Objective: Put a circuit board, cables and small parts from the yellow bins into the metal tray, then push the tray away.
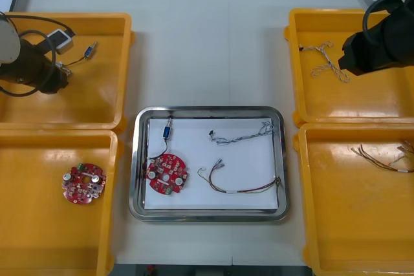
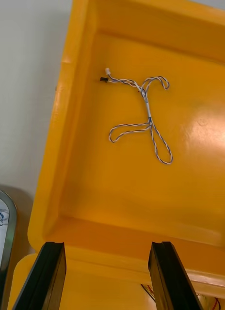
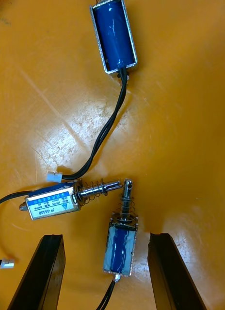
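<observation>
The left jaws are held wide apart, low inside the far left yellow bin, and nothing is gripped. A blue small metal part is seen lying on the bin floor between them. A second metal part is found just beside it, and a third metal part lies farther off, with a black cable running from it. The right jaws are likewise spread wide and empty, held above the far right yellow bin, in which a twisted blue and white cable is laid. On the tabletop between the bins the metal tray is seen, white inside. In it are held a red circuit board, a small blue part, a pale twisted cable and a thin looped cable.
</observation>
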`<move>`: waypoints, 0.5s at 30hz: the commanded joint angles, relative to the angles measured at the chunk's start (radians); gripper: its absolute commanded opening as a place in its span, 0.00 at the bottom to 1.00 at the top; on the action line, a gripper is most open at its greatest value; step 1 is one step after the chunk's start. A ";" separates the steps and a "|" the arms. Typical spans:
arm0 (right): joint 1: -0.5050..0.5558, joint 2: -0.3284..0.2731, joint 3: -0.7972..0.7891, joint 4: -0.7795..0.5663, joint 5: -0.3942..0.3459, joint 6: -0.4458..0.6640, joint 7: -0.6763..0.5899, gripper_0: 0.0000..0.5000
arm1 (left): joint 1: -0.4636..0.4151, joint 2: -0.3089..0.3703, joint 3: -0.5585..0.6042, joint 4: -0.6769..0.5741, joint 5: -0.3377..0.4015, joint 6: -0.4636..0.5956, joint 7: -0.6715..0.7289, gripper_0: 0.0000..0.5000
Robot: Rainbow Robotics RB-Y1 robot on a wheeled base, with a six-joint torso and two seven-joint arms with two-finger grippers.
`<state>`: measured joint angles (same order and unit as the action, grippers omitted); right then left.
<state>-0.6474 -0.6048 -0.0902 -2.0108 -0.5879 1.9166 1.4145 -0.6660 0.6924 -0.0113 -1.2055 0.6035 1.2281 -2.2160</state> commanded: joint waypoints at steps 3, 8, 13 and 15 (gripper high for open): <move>0.069 -0.066 -0.154 -0.036 -0.089 0.003 -0.020 1.00 | -0.037 -0.016 -0.013 0.008 -0.022 -0.016 -0.119 0.88; 0.107 -0.093 -0.187 -0.036 -0.110 0.003 -0.023 1.00 | -0.030 -0.016 -0.024 0.008 -0.028 -0.027 -0.117 0.38; 0.138 -0.110 -0.200 -0.037 -0.113 0.003 -0.028 1.00 | -0.030 -0.017 -0.024 0.008 -0.031 -0.027 -0.117 0.00; 0.152 -0.116 -0.211 -0.036 -0.115 0.003 -0.022 1.00 | -0.030 -0.016 -0.024 0.008 -0.027 -0.027 -0.116 0.00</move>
<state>-0.5236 -0.6734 -0.2564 -2.0134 -0.6924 1.9167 1.4145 -0.6660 0.6844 -0.0204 -1.1904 0.5827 1.2117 -2.2160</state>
